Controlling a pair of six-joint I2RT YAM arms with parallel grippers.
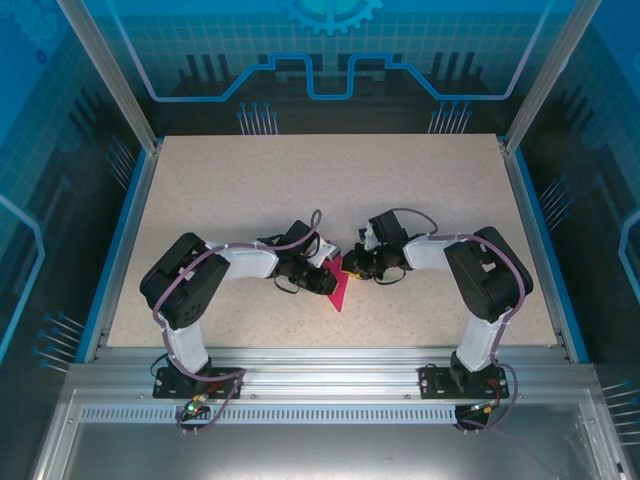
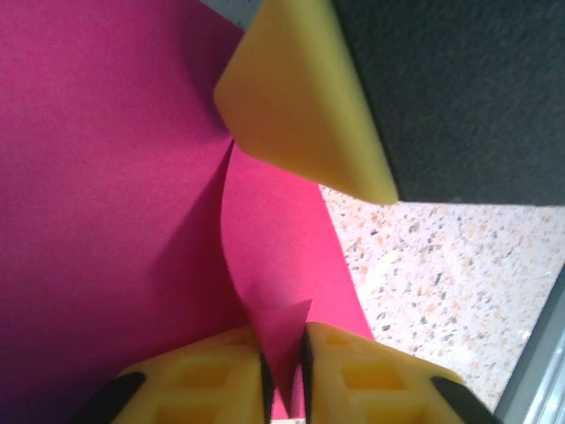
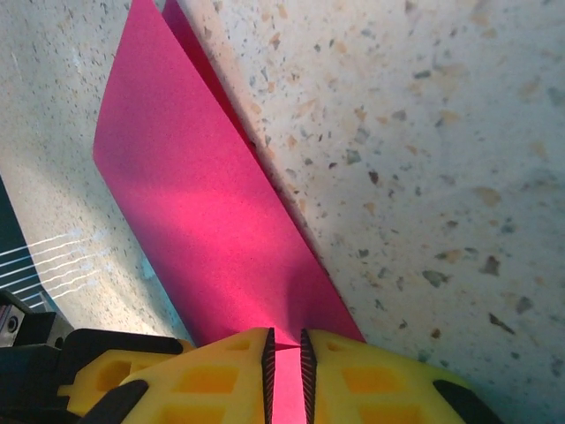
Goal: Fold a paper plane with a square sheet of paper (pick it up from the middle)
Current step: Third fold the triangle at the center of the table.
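The sheet of paper [image 1: 339, 290], magenta-pink and folded, lies on the table's middle between the two arms. From the left, my left gripper [image 1: 331, 281] meets it; in the left wrist view a raised, curling flap of the paper [image 2: 265, 265] runs down between the yellow jaws of the left gripper [image 2: 284, 375], which stand nearly together on it. A yellow finger [image 2: 300, 97] of the other arm presses on the paper just beyond. My right gripper [image 1: 353, 267] comes in from the right. In the right wrist view the paper [image 3: 203, 203] is a long folded strip whose near end lies under the slightly parted fingertips of the right gripper [image 3: 284, 367].
The speckled beige tabletop [image 1: 250, 190] spreads wide behind and to both sides of the arms. An aluminium rail [image 1: 330, 375] carries both arm bases at the near edge. Blue enclosure walls [image 1: 60, 200] and metal posts border the table.
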